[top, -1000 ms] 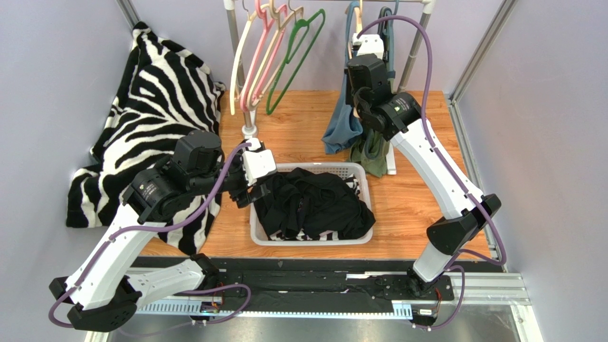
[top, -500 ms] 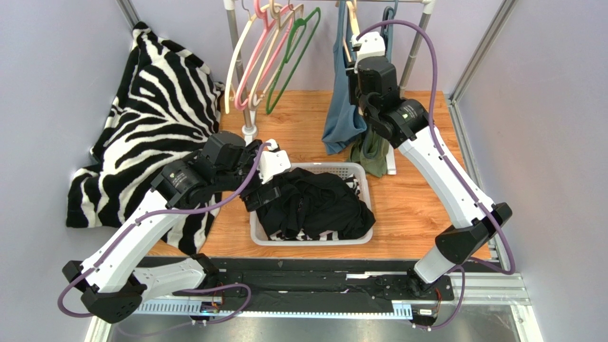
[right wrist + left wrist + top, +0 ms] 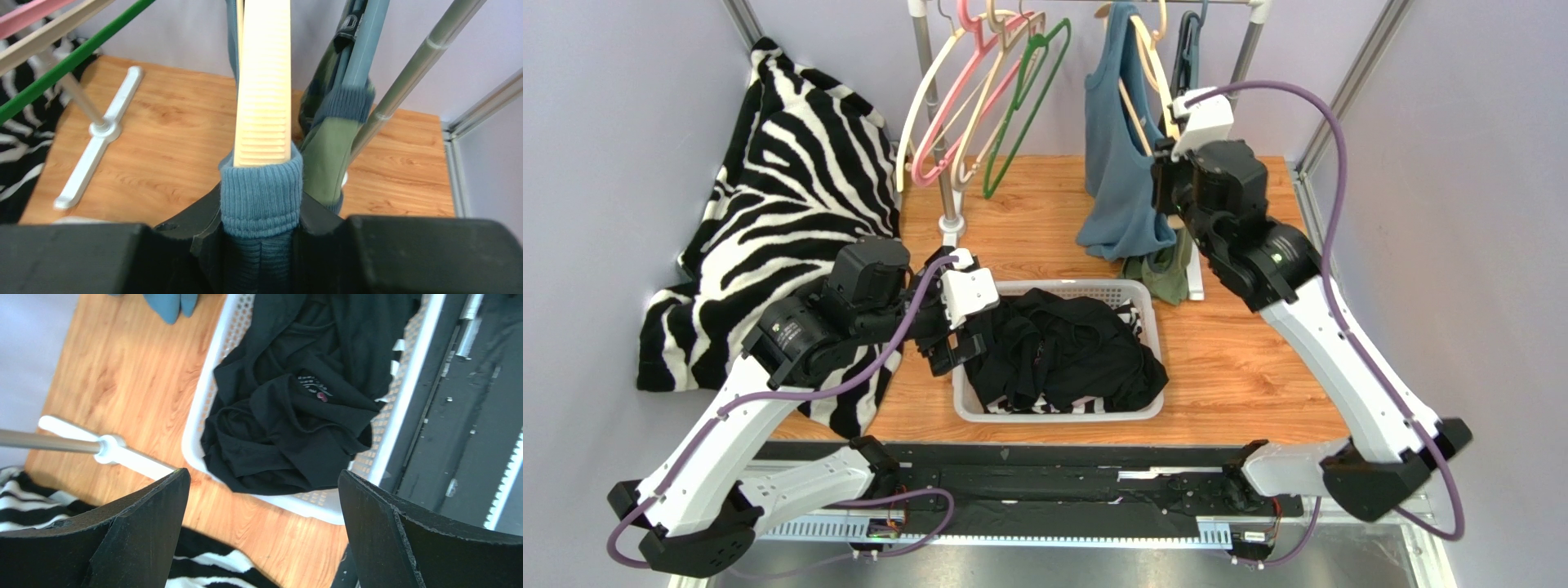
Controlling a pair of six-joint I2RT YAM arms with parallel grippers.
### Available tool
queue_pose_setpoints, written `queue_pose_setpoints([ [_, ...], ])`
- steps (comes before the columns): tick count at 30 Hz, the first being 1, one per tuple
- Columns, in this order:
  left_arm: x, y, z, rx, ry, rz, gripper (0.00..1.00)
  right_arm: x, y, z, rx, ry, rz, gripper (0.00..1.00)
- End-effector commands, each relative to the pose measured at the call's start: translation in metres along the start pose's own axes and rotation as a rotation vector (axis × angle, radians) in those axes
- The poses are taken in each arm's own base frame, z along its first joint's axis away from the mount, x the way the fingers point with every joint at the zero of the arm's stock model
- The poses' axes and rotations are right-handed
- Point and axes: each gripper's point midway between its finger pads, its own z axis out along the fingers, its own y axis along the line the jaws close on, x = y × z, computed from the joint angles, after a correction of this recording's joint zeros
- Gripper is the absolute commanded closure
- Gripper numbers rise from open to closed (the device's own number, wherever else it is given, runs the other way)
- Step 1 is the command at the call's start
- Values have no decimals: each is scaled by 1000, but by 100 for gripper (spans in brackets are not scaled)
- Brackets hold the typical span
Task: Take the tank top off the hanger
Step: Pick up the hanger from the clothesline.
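A blue ribbed tank top (image 3: 1114,135) hangs on a pale wooden hanger (image 3: 1155,74) on the rail at the back. My right gripper (image 3: 1169,137) is shut on the tank top's shoulder strap (image 3: 262,196), which wraps the end of the wooden hanger arm (image 3: 264,86). An olive green tank top (image 3: 328,147) hangs on a blue hanger just to the right. My left gripper (image 3: 955,333) is open and empty, held above the left edge of the white basket (image 3: 1149,321) of black clothes (image 3: 294,404).
Empty cream, pink and green hangers (image 3: 983,86) hang on the rail at left. The rack's post and foot (image 3: 949,227) stand behind the basket. A zebra-print cloth (image 3: 787,184) covers the left side. Grey walls and metal frame posts (image 3: 1357,86) close in on the right.
My right arm has swung right and pulled the blue strap and the wooden hanger, spreading the tank top. My left gripper has stayed above the left edge of the basket.
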Motion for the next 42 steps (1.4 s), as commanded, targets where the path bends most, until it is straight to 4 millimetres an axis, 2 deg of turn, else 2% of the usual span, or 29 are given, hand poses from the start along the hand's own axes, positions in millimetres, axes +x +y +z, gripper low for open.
queue_pose_setpoints([
  [1, -9, -12, -10, 61, -45, -12, 1, -31, 9, -55, -168, -108, 105, 100],
  [2, -13, -11, -13, 59, -60, -6, 1, -33, 6, -70, -188, -112, 115, 100],
  [3, -16, -11, -17, 55, -75, -6, 1, -22, 9, -78, -218, -69, 100, 100],
  [5, -24, -8, -26, 36, -104, -10, 1, -20, 6, -101, -265, -59, 97, 100],
  [8, -30, -1, -32, 3, -125, -29, 1, -27, 8, -131, -354, -78, 97, 100],
  [11, -28, 0, -31, 3, -122, -37, 1, -52, 0, -167, -400, -157, 119, 100],
  [15, -23, -8, -30, 42, -119, -38, 1, -83, -5, -201, -463, -238, 125, 100],
  [16, -22, -8, -30, 44, -116, -38, 1, -87, -5, -202, -466, -244, 119, 100],
  [17, -22, -8, -30, 44, -117, -36, 1, -99, -3, -214, -505, -276, 116, 100],
  [18, -22, -9, -31, 48, -119, -35, 1, -103, -1, -217, -524, -285, 110, 100],
  [23, -27, -4, -38, 15, -141, -45, 1, -131, 9, -219, -575, -337, 91, 100],
  [26, -28, 4, -42, -27, -142, -53, 1, -154, 13, -229, -621, -401, 116, 100],
  [30, -26, 2, -41, -21, -141, -53, 1, -173, 22, -252, -721, -485, 148, 100],
  [33, -23, 2, -40, -24, -136, -52, 1, -169, 27, -255, -755, -477, 146, 100],
  [37, -23, 2, -42, -30, -141, -52, 1, -147, 32, -252, -780, -406, 119, 100],
  [38, -23, 1, -43, -30, -143, -50, 1, -132, 36, -245, -782, -354, 108, 100],
  [40, -24, 3, -46, -45, -144, -42, 1, -115, 36, -248, -794, -318, 79, 100],
  [41, -23, 3, -47, -47, -138, -39, 1, -91, 40, -239, -795, -239, 63, 100],
  [42, -22, 4, -50, -60, -138, -32, 1, -79, 41, -238, -800, -209, 43, 100],
])
